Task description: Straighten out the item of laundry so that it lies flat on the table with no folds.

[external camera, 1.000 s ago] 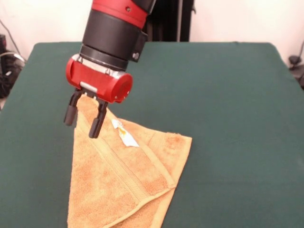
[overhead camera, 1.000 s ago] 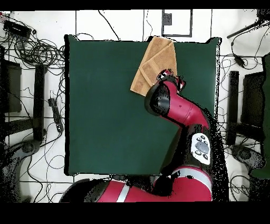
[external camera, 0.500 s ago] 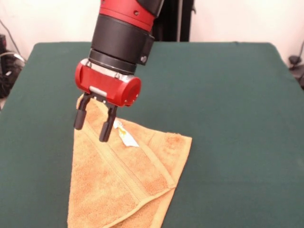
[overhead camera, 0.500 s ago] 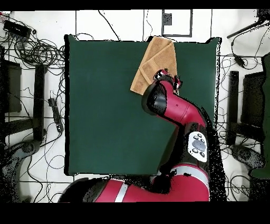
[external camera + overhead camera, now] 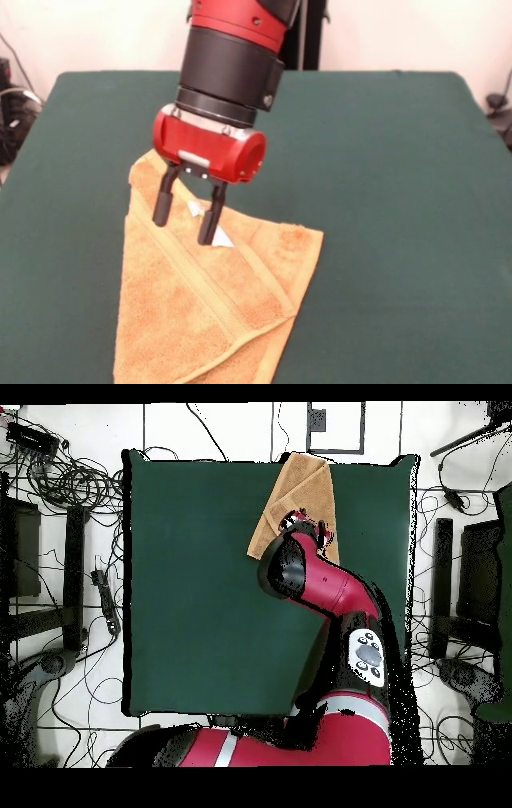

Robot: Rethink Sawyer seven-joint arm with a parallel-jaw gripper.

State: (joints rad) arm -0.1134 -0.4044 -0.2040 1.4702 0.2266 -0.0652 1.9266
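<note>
The orange-tan terry towel (image 5: 204,308) lies folded into a rough triangle on the dark green felt-covered table (image 5: 384,200), a woven border band running diagonally across it and a small white tag (image 5: 210,226) near its upper part. In the front view the red and black gripper (image 5: 186,217) hangs above the towel's upper part, its two black fingers (image 5: 162,206) spread apart with nothing between them. The overhead view places the towel (image 5: 300,499) against one table edge near its middle, but there the red arm (image 5: 320,584) covers part of it and hides the fingers.

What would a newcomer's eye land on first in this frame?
The red and black arm's open gripper, hanging just above the orange towel. The towel lies folded into a rough triangle at the green table's near edge in the front view, a white tag showing between the fingers.
</note>
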